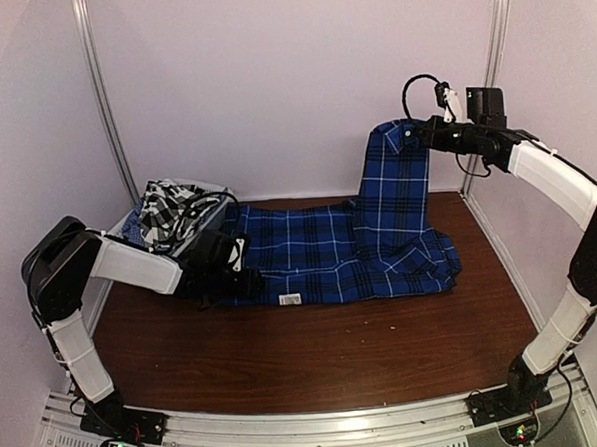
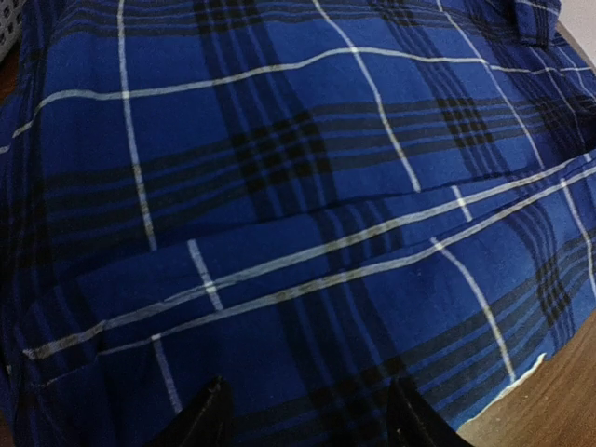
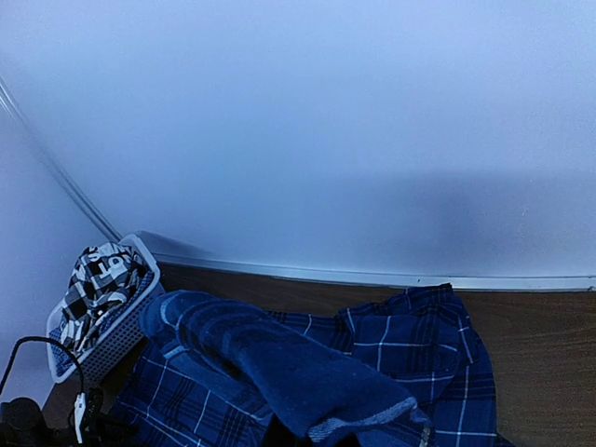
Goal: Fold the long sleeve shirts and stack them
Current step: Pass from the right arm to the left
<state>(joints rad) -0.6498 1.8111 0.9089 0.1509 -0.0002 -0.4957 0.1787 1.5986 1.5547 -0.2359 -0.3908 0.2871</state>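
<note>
The royal blue plaid shirt (image 1: 330,247) lies spread across the back of the brown table. My right gripper (image 1: 421,132) is shut on its collar end and holds that part high above the table, so the fabric hangs in a tall column. In the right wrist view the lifted blue cloth (image 3: 307,372) drapes over my jaws and hides most of them. My left gripper (image 1: 243,269) sits low at the shirt's left end. In the left wrist view its dark fingers (image 2: 209,419) stand apart over the blue plaid (image 2: 298,186). The black-and-white checked shirt (image 1: 168,210) lies crumpled in the basket.
The white mesh basket (image 1: 209,188) stands at the back left corner, against the shirt's left end; it also shows in the right wrist view (image 3: 121,326). A white label (image 1: 290,299) shows at the shirt's near edge. White walls and metal posts enclose the table.
</note>
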